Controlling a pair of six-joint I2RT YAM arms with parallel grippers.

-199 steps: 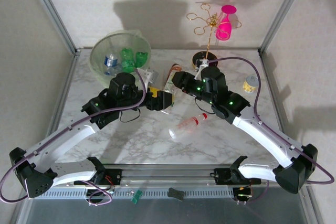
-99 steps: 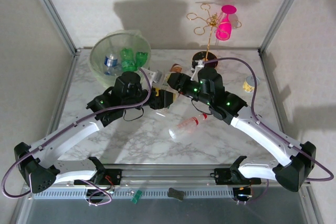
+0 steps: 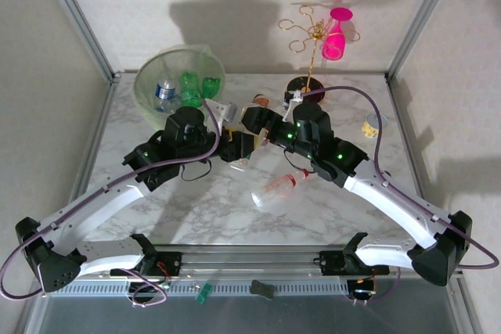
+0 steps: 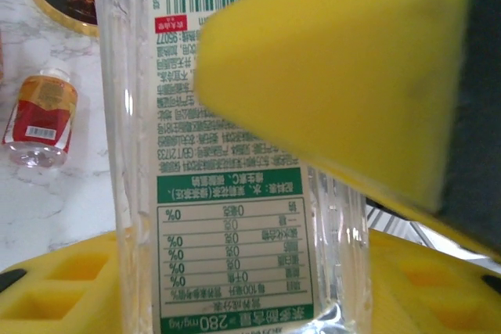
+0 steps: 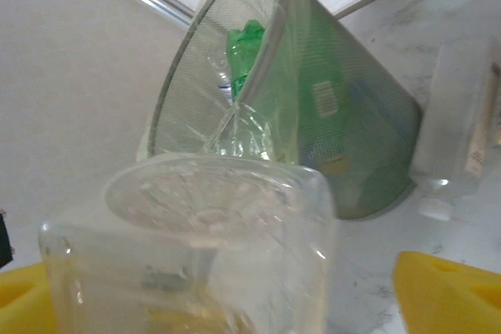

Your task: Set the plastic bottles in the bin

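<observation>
A clear bottle (image 4: 235,154) with a green-and-white label stands between the yellow fingers (image 4: 337,76) of my left gripper (image 4: 250,217), which is shut on it. In the top view that gripper (image 3: 237,149) sits mid-table, right of the bin (image 3: 180,84). My right gripper (image 3: 252,121) is at the same bottle's other end. Its yellow fingers (image 5: 446,295) stand wide, open, apart from the bottle's base (image 5: 203,248). The pale green bin (image 5: 313,115) holds green bottles and a blue-labelled one. Another clear bottle (image 3: 278,188) with a red cap lies on the marble nearer me.
A clear bottle (image 5: 462,138) lies beside the bin. A small red-labelled bottle (image 4: 39,119) lies on the table, and a small yellow-labelled one (image 3: 374,124) lies at the right. A gold wire stand on a black base (image 3: 301,85) carries a pink glass (image 3: 337,33) at the back.
My left gripper has closed on the clear bottle and my right gripper has opened off it. My right gripper has shifted slightly left, toward the bin.
</observation>
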